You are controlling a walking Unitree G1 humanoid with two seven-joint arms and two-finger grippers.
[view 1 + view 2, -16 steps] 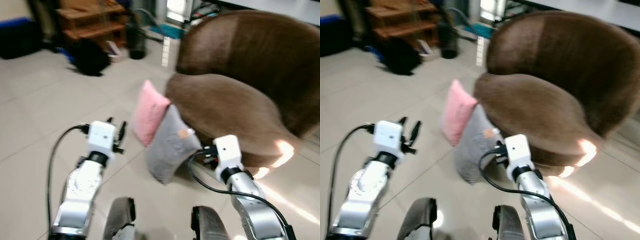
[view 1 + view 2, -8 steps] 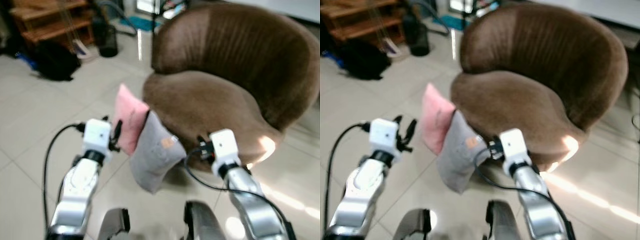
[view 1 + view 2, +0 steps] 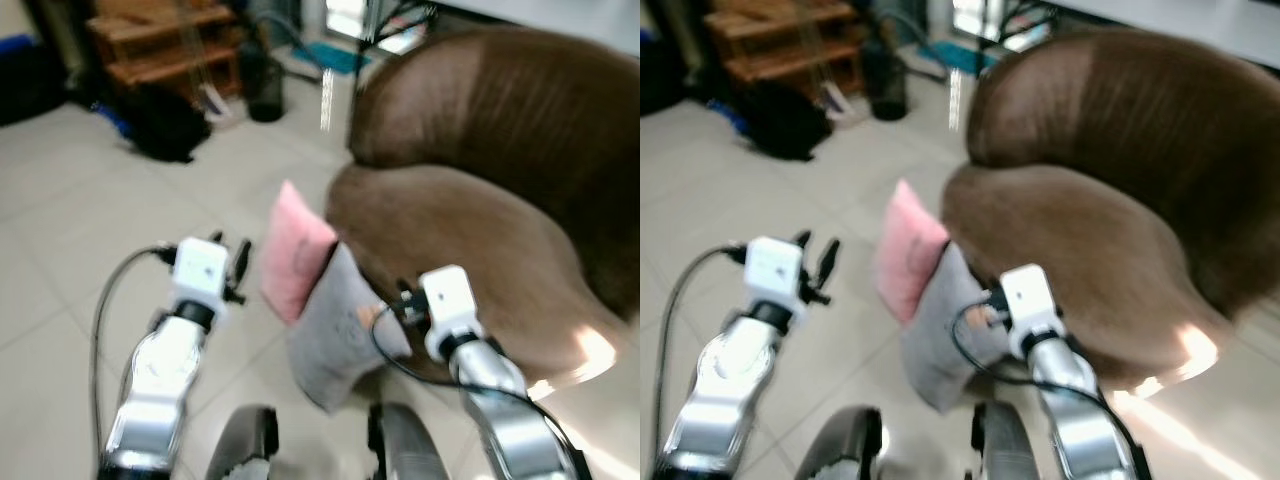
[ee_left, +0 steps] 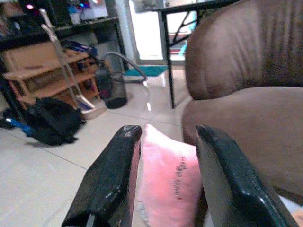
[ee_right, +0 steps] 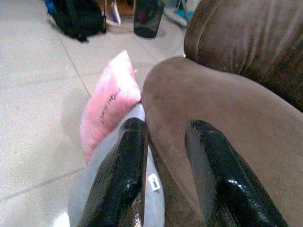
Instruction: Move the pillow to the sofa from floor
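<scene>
A pink pillow (image 3: 298,250) and a grey pillow (image 3: 337,330) stand on the tiled floor, leaning against the front of a brown sofa chair (image 3: 470,210). My left gripper (image 3: 232,262) is raised just left of the pink pillow, open, with nothing between its fingers (image 4: 113,179); the pink pillow (image 4: 171,182) shows through the gap. My right gripper (image 3: 398,300) hovers over the grey pillow by the seat's front edge, open and empty, its fingers (image 5: 124,179) above the grey pillow (image 5: 94,189) and the seat (image 5: 213,99).
A black backpack (image 3: 165,125), a dark bin (image 3: 265,85) and a wooden shelf (image 3: 165,40) stand at the back left. Open tiled floor (image 3: 80,240) lies to the left. My knees (image 3: 240,445) show at the bottom.
The whole view has swung, so pillows and chair sit further right than half a second ago. Both grippers keep about the same pose, still open.
</scene>
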